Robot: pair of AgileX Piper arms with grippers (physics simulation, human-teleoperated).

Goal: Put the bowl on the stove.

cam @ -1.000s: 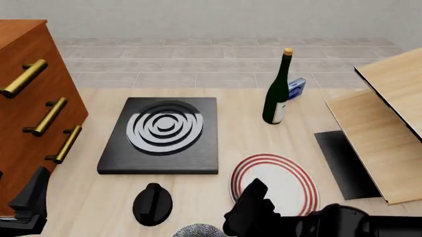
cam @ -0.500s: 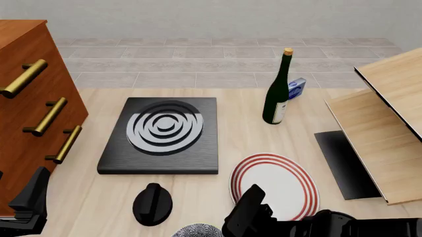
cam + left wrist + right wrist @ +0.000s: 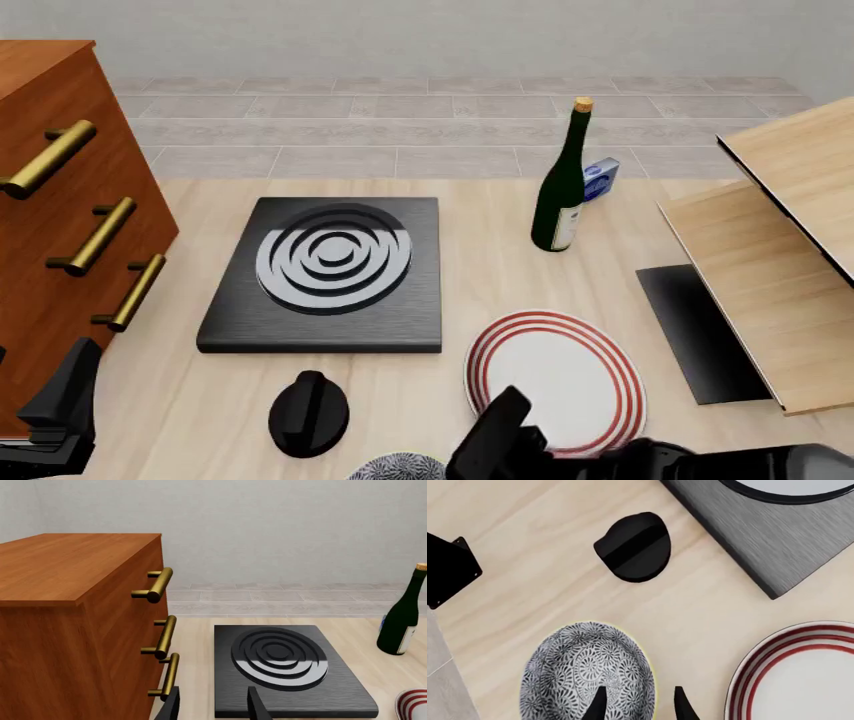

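Your right arm has sunk nearer; its fingers [image 3: 596, 705], parted and empty, straddle the bowl [image 3: 587, 672] rim, with the stove [image 3: 327, 275] far-left across the tabletop [image 3: 494, 270].

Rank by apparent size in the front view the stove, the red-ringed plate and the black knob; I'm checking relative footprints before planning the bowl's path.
1. The stove, clearly the largest.
2. The red-ringed plate, partly covered at its near edge by the right arm, yet visibly smaller than the stove.
3. The black knob, the smallest despite lying nearest the camera.
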